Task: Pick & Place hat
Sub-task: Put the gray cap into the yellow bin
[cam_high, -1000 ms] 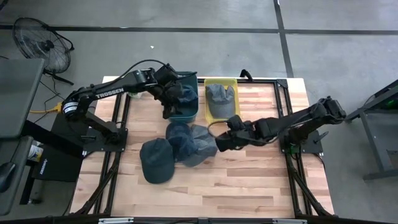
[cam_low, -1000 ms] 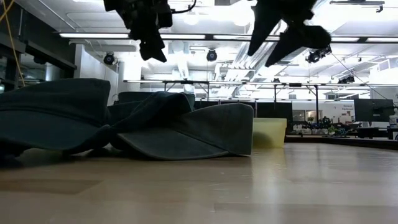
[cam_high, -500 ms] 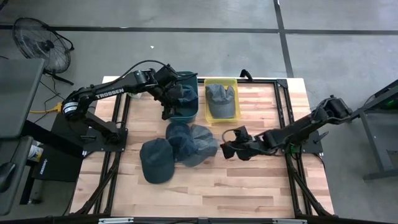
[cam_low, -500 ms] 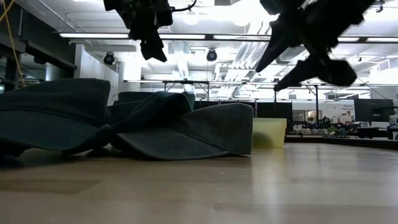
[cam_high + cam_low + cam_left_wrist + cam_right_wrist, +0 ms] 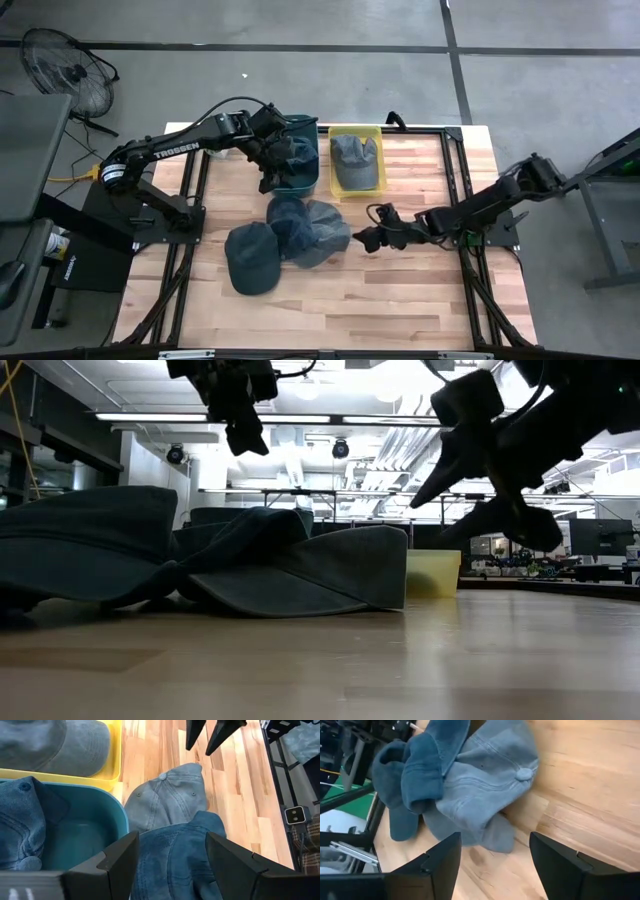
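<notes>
My right claw (image 5: 362, 240) is low over the worktop (image 5: 420, 300), just beside the grey hat (image 5: 322, 228), fingers apart, holding nothing. That hat lies in a pile w/ two blue hats (image 5: 252, 256), overlapping. My left claw (image 5: 272, 178) hangs over the teal bin (image 5: 300, 186), open and empty; one hat (image 5: 22, 820) is inside. Yellow bin (image 5: 357, 135) next to it has a grey hat too.
</notes>
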